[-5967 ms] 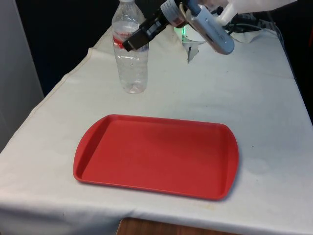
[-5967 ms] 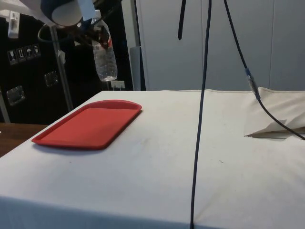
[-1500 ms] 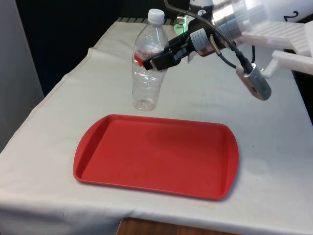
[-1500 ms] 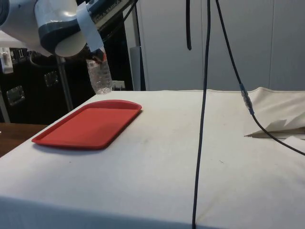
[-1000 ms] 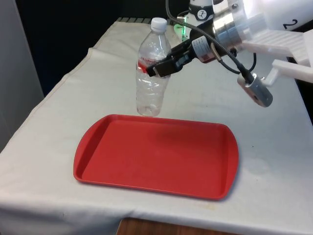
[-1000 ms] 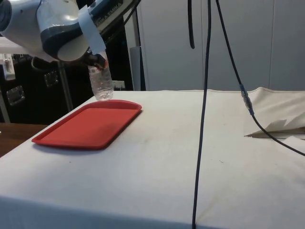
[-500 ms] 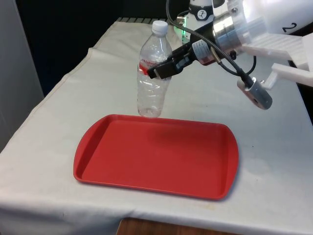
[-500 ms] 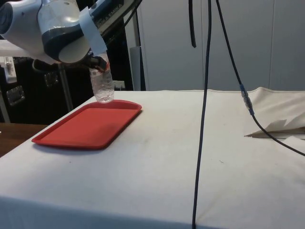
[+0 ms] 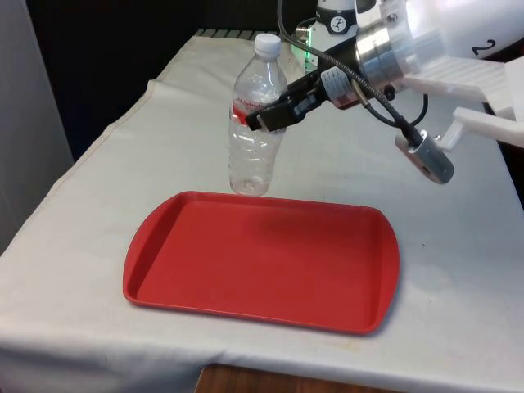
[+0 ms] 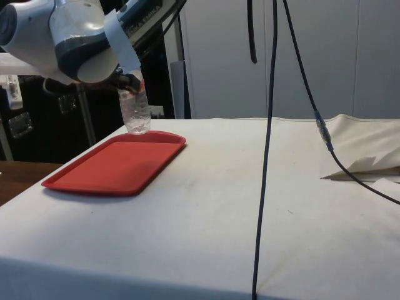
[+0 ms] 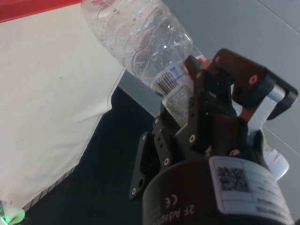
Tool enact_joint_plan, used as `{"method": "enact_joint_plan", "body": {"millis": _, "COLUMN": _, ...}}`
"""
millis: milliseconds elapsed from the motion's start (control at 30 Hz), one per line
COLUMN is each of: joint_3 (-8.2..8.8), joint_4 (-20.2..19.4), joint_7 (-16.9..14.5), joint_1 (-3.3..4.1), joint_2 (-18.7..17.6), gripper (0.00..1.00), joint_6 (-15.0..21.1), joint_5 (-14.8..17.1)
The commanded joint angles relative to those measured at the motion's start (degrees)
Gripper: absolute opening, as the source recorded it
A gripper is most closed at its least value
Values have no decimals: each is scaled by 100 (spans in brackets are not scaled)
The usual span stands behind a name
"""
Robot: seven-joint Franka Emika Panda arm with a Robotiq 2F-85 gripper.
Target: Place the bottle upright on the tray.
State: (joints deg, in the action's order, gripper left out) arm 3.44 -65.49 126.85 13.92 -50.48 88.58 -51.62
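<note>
The jaws [image 9: 264,116] pinch the near-upright bottle [image 9: 256,123] at its label, its base hanging above the tray, inside its far rim.

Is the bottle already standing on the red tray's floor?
No: in the front view the bottle hangs in the gripper, its base at the far rim of the tray, not on the floor.

One clear plastic bottle [image 9: 256,123], white cap, red label band. One red tray [image 9: 262,260]. One black two-finger gripper [image 9: 264,118]. One white cloth [image 9: 123,155] over table. Two dark cables [image 10: 269,125] hanging, side view.
</note>
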Motion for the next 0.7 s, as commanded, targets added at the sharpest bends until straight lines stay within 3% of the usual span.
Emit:
{"method": "enact_joint_plan", "body": {"millis": 0, "joint_3": -11, "joint_4": 6, "joint_7": 6, "joint_1": -6, "joint_2": -6, "gripper": 34, "joint_6": 17, "joint_5": 11}}
{"method": "enact_joint_plan", "body": {"millis": 367, "joint_3": 0, "joint_4": -6, "joint_7": 0, "joint_1": 0, "joint_2": -11, "gripper": 34, "joint_6": -6, "joint_5": 0}}
{"method": "enact_joint_plan", "body": {"millis": 667, "joint_3": -52, "joint_4": 0, "joint_7": 11, "joint_1": -69, "joint_2": 0, "gripper": 34, "joint_6": 138, "joint_5": 172}}
